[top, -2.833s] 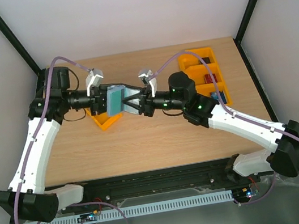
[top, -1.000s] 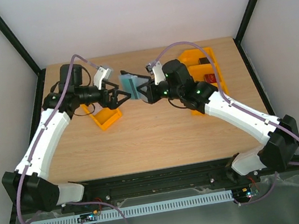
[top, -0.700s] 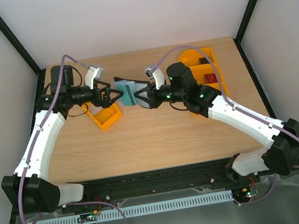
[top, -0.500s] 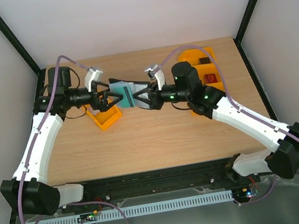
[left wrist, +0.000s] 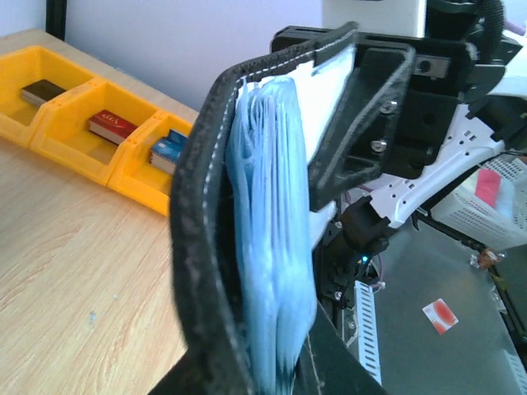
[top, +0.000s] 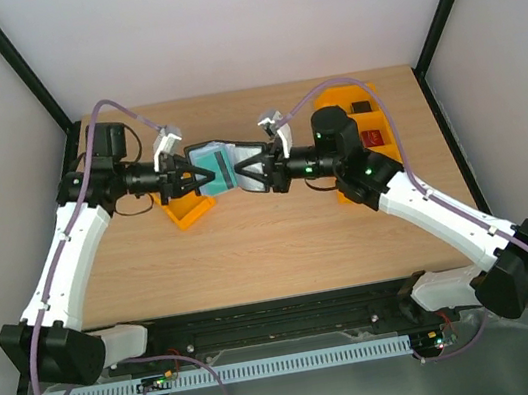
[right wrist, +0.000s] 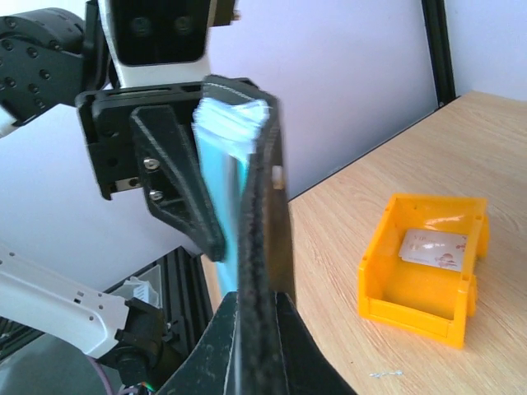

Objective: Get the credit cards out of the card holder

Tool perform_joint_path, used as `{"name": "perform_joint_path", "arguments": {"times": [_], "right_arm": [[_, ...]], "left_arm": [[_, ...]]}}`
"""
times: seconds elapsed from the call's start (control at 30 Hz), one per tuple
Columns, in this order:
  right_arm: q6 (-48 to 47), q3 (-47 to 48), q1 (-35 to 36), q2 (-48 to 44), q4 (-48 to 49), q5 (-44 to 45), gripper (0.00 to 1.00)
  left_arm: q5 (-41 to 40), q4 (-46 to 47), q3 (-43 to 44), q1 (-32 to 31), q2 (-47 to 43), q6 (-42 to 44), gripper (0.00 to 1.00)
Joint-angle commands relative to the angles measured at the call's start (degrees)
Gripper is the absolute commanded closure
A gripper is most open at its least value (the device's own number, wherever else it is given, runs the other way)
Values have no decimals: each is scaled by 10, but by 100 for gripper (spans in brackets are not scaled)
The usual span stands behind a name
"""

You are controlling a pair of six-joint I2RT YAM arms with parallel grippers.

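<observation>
Card holder (top: 221, 167) now gripped by left gripper (top: 198, 176) too.

**Camera placement**

The top camera is fixed high above and behind the arm bases and looks down on the whole table (top: 253, 250) from afar. The left wrist camera looks along its own fingers, close on the card holder (left wrist: 206, 214), towards the right gripper (left wrist: 354, 123). The right wrist camera faces the opposite way, towards the left gripper (right wrist: 210, 222). All three views share the card holder.
</observation>
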Motion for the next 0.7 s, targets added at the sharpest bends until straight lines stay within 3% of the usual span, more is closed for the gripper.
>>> {"name": "perform_joint_path", "arguments": {"times": [0.0, 0.1, 0.2, 0.33, 0.47, 0.53, 0.67], "right_arm": [[0, -4, -7, -13, 45, -17, 98], [0, -8, -20, -21, 26, 34, 94], [-1, -12, -40, -38, -20, 126, 64], [-36, 2, -54, -64, -88, 243, 52], [-63, 31, -54, -63, -137, 258, 55], [-59, 34, -50, -53, -119, 179, 71], [-24, 1, -10, -41, 20, -27, 77]], "left_arm": [[28, -22, 0, 2, -15, 31, 98], [13, -7, -1, 2, -16, 15, 98], [-49, 42, -11, 2, -17, -46, 98], [-202, 95, -24, 2, -15, -119, 98], [-256, 104, -25, 2, -17, -130, 98], [-245, 103, -26, 2, -18, -130, 98], [-225, 99, -25, 1, -21, -127, 98]]}}
